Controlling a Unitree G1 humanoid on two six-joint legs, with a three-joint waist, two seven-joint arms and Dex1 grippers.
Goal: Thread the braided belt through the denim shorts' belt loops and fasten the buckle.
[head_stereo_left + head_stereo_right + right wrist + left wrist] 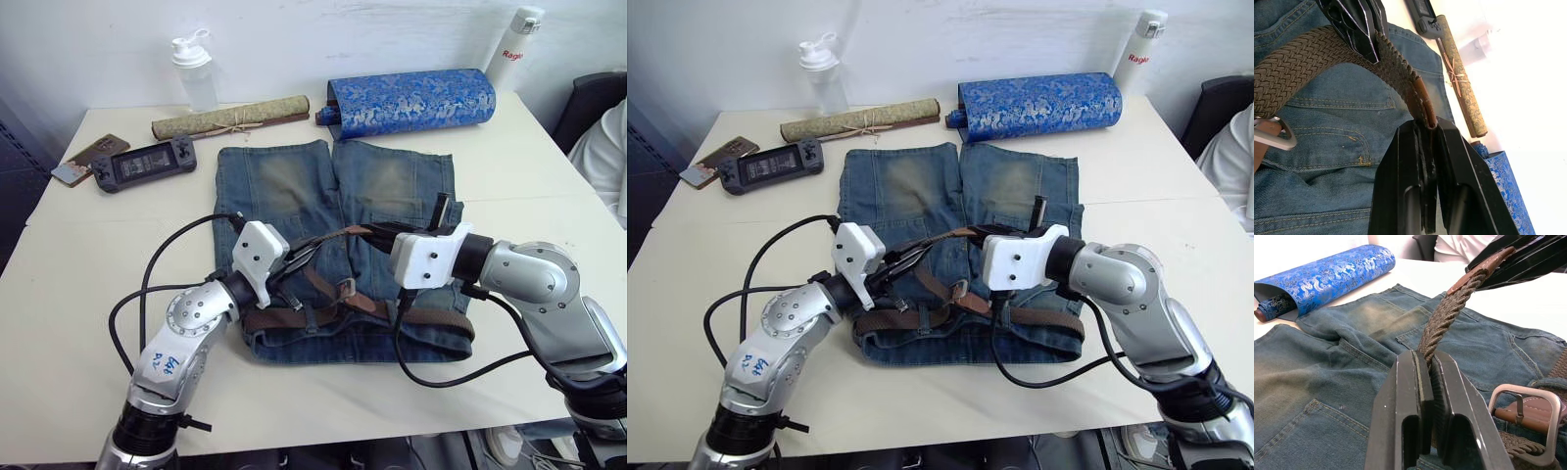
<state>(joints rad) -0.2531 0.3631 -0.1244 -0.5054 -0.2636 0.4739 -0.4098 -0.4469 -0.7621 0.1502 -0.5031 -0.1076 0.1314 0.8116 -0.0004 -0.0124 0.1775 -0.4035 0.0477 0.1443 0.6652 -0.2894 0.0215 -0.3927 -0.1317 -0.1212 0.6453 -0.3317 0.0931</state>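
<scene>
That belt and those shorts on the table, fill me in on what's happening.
The robot holds the braided belt with both tools above the denim shorts. The left tool is shut on the woven strap, and the right tool is shut on the leather end tab. The belt already runs along the waistband, and the buckle lies unfastened on the shorts.

White bottle [513,46]: red lettering, perhaps "Ragi".

Head pair overlooking table [78,245], wrist views close, perhaps sharing shorts [1327,357]
</scene>
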